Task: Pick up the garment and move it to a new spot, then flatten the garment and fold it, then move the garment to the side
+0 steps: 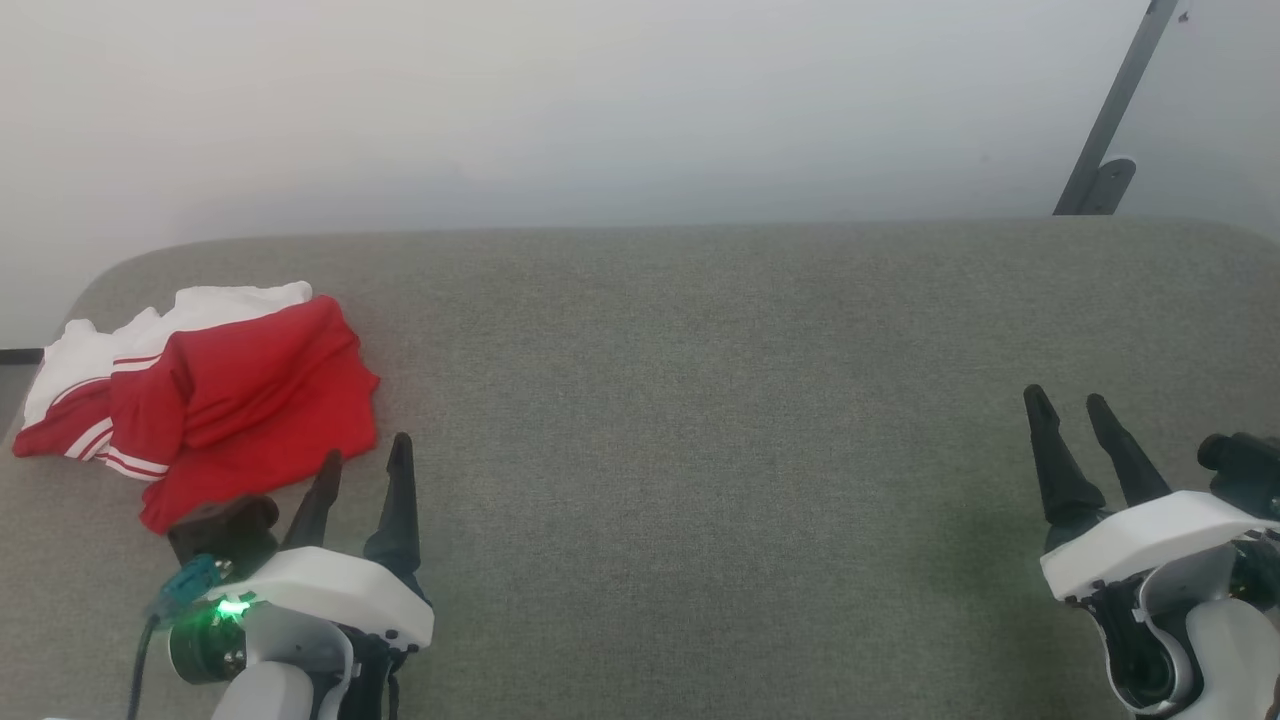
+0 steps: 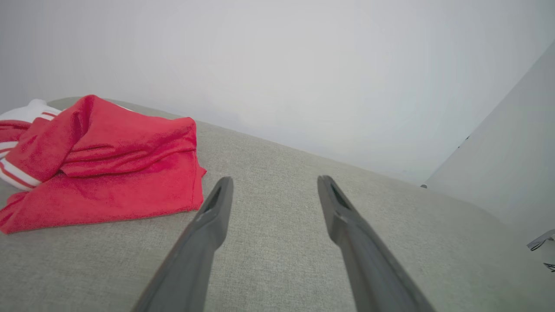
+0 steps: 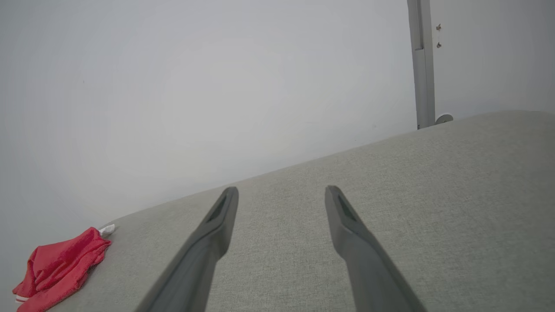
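The garment (image 1: 230, 400) is a red jersey with white sleeve parts and striped trim, lying bunched at the far left of the grey surface (image 1: 700, 400); its number is hidden. It fills the left of the left wrist view as a red heap (image 2: 104, 164) and is small at the lower left of the right wrist view (image 3: 60, 266). My left gripper (image 1: 365, 455) stands open just to the right of the garment's near corner, touching nothing; its fingers frame bare cloth surface (image 2: 273, 182). My right gripper (image 1: 1065, 400) is open at the far right, holding nothing (image 3: 282, 190).
The grey padded surface has rounded far corners and ends at a pale wall (image 1: 600, 100). A dark metal bar with a foot (image 1: 1105, 150) leans behind the far right corner. A wide bare stretch of surface lies between the two grippers.
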